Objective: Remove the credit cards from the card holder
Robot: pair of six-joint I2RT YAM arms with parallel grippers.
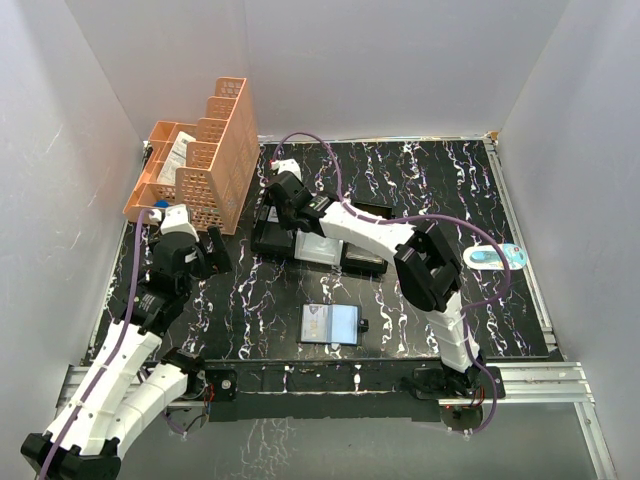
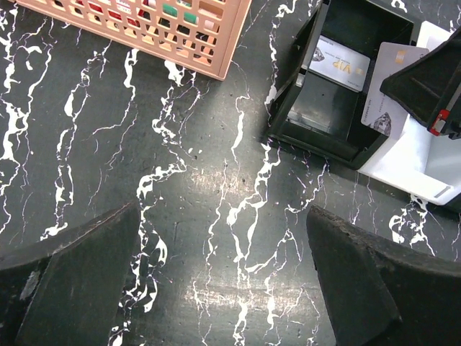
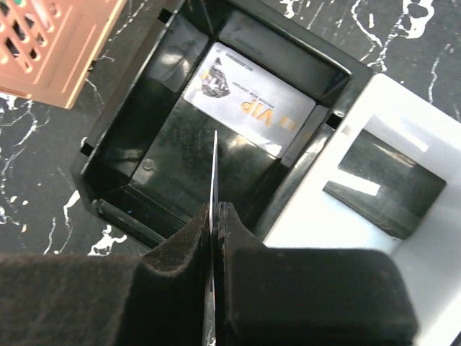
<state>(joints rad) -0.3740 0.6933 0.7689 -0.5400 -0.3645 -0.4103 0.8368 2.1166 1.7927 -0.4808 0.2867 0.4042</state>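
Note:
The grey-blue card holder lies open on the table near the front, its black tab pointing right. My right gripper is shut on a credit card, seen edge-on, above the left black compartment of the tray. From the left wrist view that held card is grey and stands tilted over the compartment. A silver VIP card lies flat inside the same compartment. My left gripper hangs open over bare table left of the tray, holding nothing.
An orange lattice basket stands at the back left, close to the tray's left end. The tray's middle compartment is white. A small blue-and-white object lies at the right side of the table.

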